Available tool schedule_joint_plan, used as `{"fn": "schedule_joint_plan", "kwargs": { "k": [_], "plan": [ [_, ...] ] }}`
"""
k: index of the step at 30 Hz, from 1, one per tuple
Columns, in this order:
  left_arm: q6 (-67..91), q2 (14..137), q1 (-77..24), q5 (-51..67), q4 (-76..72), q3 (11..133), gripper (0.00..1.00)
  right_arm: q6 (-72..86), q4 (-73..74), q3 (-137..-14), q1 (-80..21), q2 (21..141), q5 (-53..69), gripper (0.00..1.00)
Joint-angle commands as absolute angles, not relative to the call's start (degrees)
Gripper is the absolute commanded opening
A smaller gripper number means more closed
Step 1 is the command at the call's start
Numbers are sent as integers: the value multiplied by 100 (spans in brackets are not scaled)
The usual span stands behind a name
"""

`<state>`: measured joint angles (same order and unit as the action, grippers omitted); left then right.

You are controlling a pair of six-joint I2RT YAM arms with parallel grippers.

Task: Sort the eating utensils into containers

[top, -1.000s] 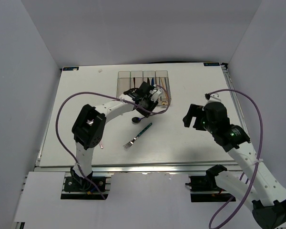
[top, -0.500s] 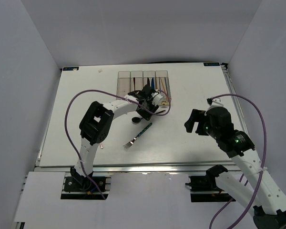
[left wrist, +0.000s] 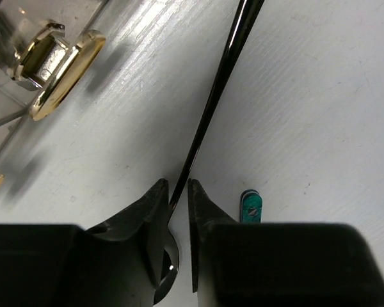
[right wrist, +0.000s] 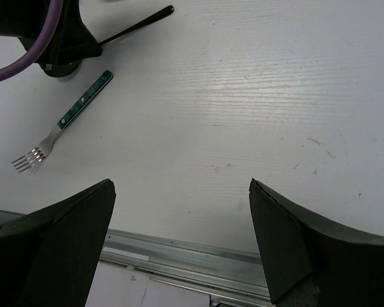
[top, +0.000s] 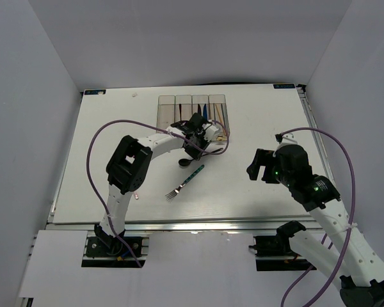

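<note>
Bright, even light — soft shadows, near tool blurred.

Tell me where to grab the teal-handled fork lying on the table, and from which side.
Grip the fork mid-handle, coming straight down from above with the jaws across its narrow width. It lies flat, so only the top is reachable. Its handle tip sits close to the left gripper closing on the black spoon, so avoid that end.

A: How many containers are there?
B: Four narrow clear-plastic rectangular bins [top: 167, 102], joined in a row at twelve o'clock.
A: And utensils outside them?
B: Two near the centre: one teal-handled silver fork [top: 185, 181], one slim glossy black spoon [top: 184, 162]. Pieces inside the bins are too small to count.
A: Robot arms?
B: Two: left arm [top: 125, 167], right arm [top: 307, 188].
</note>
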<state>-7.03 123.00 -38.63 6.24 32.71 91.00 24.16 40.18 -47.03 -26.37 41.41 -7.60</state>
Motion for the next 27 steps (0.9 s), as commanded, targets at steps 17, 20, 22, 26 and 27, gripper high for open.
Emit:
{"fn": "schedule_joint_plan", "kwargs": {
  "k": [17,20,22,26,27],
  "plan": [
    [-931,12480,-3867,369,3937,9395,0,2276,3990,-4764,-2619,3990,-835,89],
    [-1055,12480,-3867,448,4165,9501,0,2285,3990,-4746,-2619,3990,-835,89],
    [-1195,12463,-3876,518,4332,9641,0,2294,3973,-4720,-2619,3982,-835,89],
    [-1318,12191,-3876,580,4395,9606,0,2312,3938,-4676,-2619,3999,-800,89],
    [-1318,12077,-3876,597,4395,9598,0,2312,3938,-4676,-2619,3990,-800,89]
  ]
}}
